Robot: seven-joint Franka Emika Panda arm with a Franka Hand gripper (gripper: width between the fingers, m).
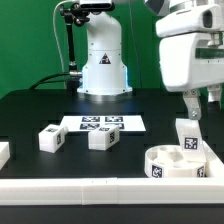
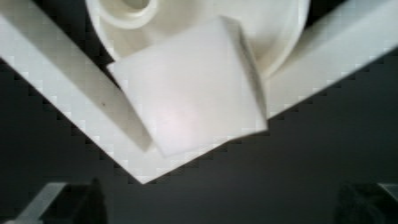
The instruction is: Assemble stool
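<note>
The round white stool seat (image 1: pixel 170 162) lies at the exterior view's right, in the corner of the white border rails. One white block leg (image 1: pixel 188 139) stands upright on it, a marker tag on its side. My gripper (image 1: pixel 192 110) hangs just above that leg, open and empty. In the wrist view the leg (image 2: pixel 187 95) fills the middle, over the seat (image 2: pixel 276 35); my dark fingertips (image 2: pixel 63 203) sit wide apart at the picture's corners, clear of it. Two more loose legs (image 1: pixel 52 138) (image 1: pixel 102 137) lie on the black table.
The marker board (image 1: pixel 103 124) lies flat behind the loose legs. The robot base (image 1: pixel 103 65) stands at the back. A white border rail (image 1: pixel 90 190) runs along the front; rails (image 2: pixel 63 85) meet in a corner beside the seat. Another white part (image 1: pixel 4 152) shows at the left edge.
</note>
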